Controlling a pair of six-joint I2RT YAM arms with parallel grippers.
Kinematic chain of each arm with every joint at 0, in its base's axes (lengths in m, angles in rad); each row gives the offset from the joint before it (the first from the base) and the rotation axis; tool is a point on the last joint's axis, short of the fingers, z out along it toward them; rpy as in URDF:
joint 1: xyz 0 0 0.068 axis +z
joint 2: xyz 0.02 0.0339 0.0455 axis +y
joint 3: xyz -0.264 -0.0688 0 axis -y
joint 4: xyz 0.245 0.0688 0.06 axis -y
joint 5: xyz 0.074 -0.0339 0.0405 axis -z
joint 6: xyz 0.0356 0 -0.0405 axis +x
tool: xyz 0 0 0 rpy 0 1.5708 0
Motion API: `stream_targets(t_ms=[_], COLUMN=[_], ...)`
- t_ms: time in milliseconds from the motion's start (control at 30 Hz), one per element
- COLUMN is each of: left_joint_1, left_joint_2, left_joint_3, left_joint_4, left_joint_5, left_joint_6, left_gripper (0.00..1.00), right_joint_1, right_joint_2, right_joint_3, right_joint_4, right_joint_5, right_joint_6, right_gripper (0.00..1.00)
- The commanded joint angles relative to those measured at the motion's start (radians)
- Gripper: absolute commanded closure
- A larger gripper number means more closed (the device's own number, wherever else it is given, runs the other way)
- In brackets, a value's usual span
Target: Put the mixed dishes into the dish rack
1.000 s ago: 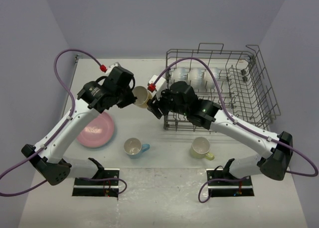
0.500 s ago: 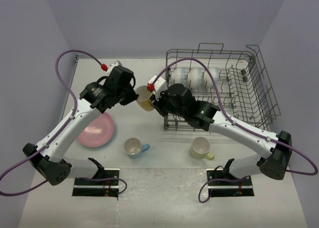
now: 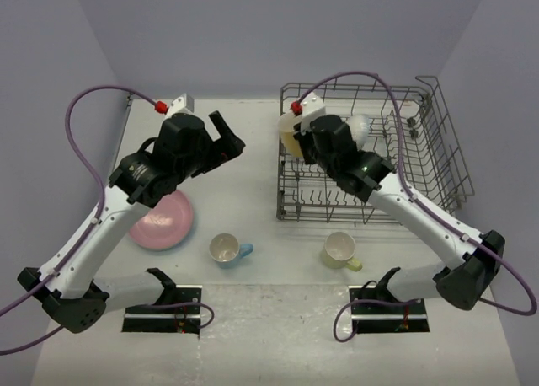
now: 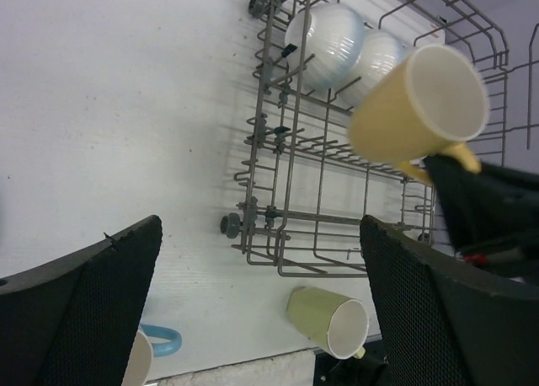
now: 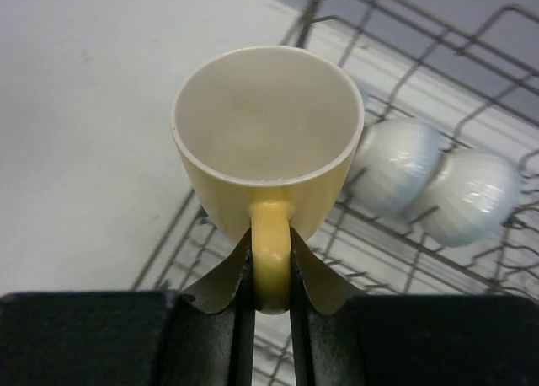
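Observation:
My right gripper (image 5: pixel 270 268) is shut on the handle of the yellow mug (image 5: pixel 268 133), mouth toward the wrist camera. In the top view the yellow mug (image 3: pixel 290 133) hangs over the left end of the grey wire dish rack (image 3: pixel 320 217). Three white bowls (image 5: pixel 396 167) lie in the rack just beyond the mug. My left gripper (image 3: pixel 226 137) stands wide open and empty over the table, left of the rack. A pink plate (image 3: pixel 162 220), a light blue mug (image 3: pixel 226 249) and a pale yellow-green mug (image 3: pixel 339 249) rest on the table.
The rack's raised handle and tall wire walls (image 3: pixel 450 163) take up the right rear of the table. In the left wrist view the pale green mug (image 4: pixel 328 321) stands upright just in front of the rack's near corner (image 4: pixel 232 226). Grey walls close in on three sides.
The left gripper opened, let go of the yellow mug and rose a little. The right gripper shut on the mug's handle and carried it back and right, over the rack's left end.

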Motion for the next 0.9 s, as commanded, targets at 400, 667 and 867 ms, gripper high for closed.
stream_targets(t_ms=[400,667,867], left_joint_1=[0.0,0.044,0.135], left_joint_2=[0.03,0.084,0.121], left_joint_3=[-0.096,-0.114,-0.145], left_joint_4=[0.096,0.122,0.174], left_joint_5=[-0.085,-0.053,0.066], left_joint_6=[0.239,0.305,0.354], left_gripper=[0.0,0.0,0.0], right_joint_1=[-0.53,-0.664,-0.72], right_joint_2=[0.266,0.502,0.625], right_joint_3=[0.404,0.579,0.662], right_joint_4=[-0.166,-0.22,-0.243], right_joint_5=[0.325,0.336,0.309], right_joint_6=[-0.082,-0.104,-0.216], right_gripper=[1.0,1.0,1.0])
